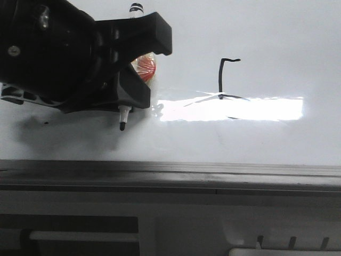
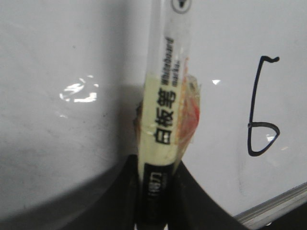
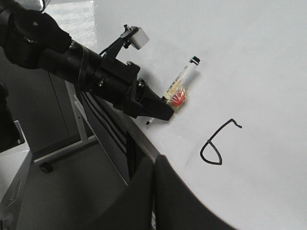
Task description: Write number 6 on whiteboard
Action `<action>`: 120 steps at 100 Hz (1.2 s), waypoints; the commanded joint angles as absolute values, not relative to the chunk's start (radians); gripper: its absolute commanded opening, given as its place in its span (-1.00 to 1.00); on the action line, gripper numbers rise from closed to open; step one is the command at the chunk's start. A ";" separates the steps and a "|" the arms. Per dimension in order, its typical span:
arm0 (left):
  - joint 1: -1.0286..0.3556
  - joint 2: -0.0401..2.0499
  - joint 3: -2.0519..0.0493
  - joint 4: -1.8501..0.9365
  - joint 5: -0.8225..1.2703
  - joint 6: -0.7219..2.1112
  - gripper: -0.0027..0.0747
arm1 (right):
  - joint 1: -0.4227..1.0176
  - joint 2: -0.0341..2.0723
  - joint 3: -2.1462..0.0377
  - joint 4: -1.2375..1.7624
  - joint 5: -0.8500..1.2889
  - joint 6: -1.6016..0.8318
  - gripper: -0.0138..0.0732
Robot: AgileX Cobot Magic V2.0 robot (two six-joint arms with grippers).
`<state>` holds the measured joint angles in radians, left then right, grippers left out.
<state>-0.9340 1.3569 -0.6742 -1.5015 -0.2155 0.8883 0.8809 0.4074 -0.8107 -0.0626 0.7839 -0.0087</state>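
The number 6 [image 1: 226,80] is drawn in thin black line on the whiteboard [image 1: 266,32], its lower loop lost in the glare; it shows whole in the left wrist view [image 2: 261,108] and the right wrist view [image 3: 217,143]. My left gripper [image 1: 136,66] is shut on a whiteboard marker [image 2: 165,96] with a yellow and red lump behind it, to the left of the 6, its black tip [image 1: 122,126] pointing down close to the board. My right gripper [image 3: 154,191] is shut and empty, over the board's near edge.
A bright rectangular glare patch [image 1: 256,109] lies across the board. The grey metal edge rail [image 1: 170,173] runs along the front. Beyond the edge the right wrist view shows the floor and a white stand frame [image 3: 62,148].
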 commanded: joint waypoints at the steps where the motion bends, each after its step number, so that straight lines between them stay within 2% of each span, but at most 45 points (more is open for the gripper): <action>1: -0.925 1.380 -0.678 -1.514 -0.341 0.876 -0.81 | 0.876 0.416 -0.841 -0.077 0.714 -0.010 -0.80; 18: -0.925 1.380 -0.678 -1.514 -0.366 0.876 -0.22 | 0.876 0.416 -0.841 -0.077 0.714 -0.010 -0.80; 23: -0.925 1.380 -0.678 -1.514 -0.369 0.876 -0.14 | 0.876 0.416 -0.841 -0.077 0.714 -0.010 -0.80; 40: -0.925 1.383 -0.678 -1.508 -0.370 0.876 -0.13 | 0.876 0.416 -0.841 -0.077 0.714 -0.010 -0.80; 45: -0.925 1.383 -0.678 -1.508 -0.375 0.876 -0.06 | 0.876 0.416 -0.841 -0.077 0.714 -0.010 -0.80; 52: -0.925 1.383 -0.682 -1.506 -0.385 0.876 0.15 | 0.876 0.416 -0.841 -0.077 0.714 -0.010 -0.80; 62: -0.925 1.367 -0.700 -1.506 -0.385 0.876 0.57 | 0.876 0.416 -0.841 -0.077 0.714 -0.010 -0.80; 70: -0.926 1.322 -0.719 -1.499 -0.366 0.883 0.68 | 0.876 0.416 -0.841 -0.085 0.714 -0.010 -0.80; 84: -0.926 1.177 -0.735 -1.383 -0.311 0.884 0.58 | 0.876 0.407 -0.834 -0.103 0.718 -0.010 -0.80; 94: -0.926 1.028 -0.728 -1.315 -0.238 0.924 0.34 | 0.876 0.368 -0.806 -0.115 0.720 -0.010 -0.80; 101: -0.926 0.918 -0.701 -1.298 -0.189 1.001 -0.05 | 0.875 0.317 -0.770 -0.158 0.722 -0.007 -0.80; 113: -0.926 0.728 -0.612 -1.295 -0.098 1.148 -0.99 | 0.865 0.175 -0.675 -0.315 0.722 0.105 -0.80; 120: -0.926 0.629 -0.550 -1.292 -0.070 1.179 -0.98 | 0.856 0.075 -0.612 -0.416 0.724 0.180 -0.80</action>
<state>-0.9269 0.7372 -0.5808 -1.3072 -0.1030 1.1215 0.8698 0.1583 -0.6514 -0.2769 0.7881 0.0917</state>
